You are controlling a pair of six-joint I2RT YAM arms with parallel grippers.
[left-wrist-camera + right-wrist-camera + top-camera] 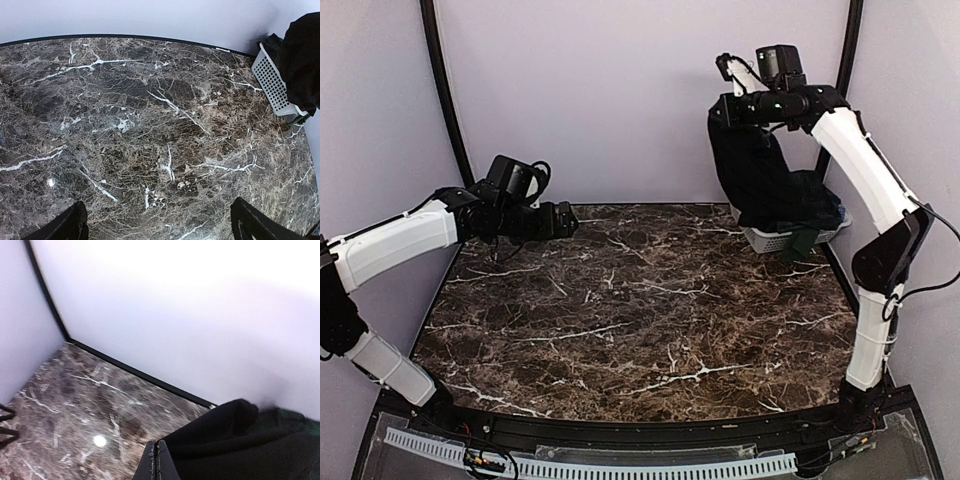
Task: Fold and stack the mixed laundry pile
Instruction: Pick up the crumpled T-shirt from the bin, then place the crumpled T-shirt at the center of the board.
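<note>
Right wrist view is showing the right gripper (156, 460) with its fingers pressed together, and black cloth (235, 440) is bunching right beside them. From above, that cloth is hanging in a long drape from the raised gripper, so I am judging it clamped on a top edge of the garment. The lower end of the drape is trailing down into the white basket (760, 240) at the far right corner of the table (620, 300). The rest of the laundry pile (820, 205) is sitting there, with a green piece (805, 243) spilling over the near rim.

Trouble is likely coming from that trailing end. If it is snagging on the other garments or on the slats, more lifting is risking dragging extra pieces out or tipping the light basket. The pinch is looking small against the hanging fabric, so the cloth may be slipping free in a fast swing. How much cloth is sitting inside the fingers, I cannot tell.

Left gripper (565, 218) is hovering with its fingers wide apart over the far left of the table, well apart from the cloth and holding nothing. The basket rim and the back wall are crowding the right arm, so carrying the cloth toward the middle is calling for a lift above the rim first.
</note>
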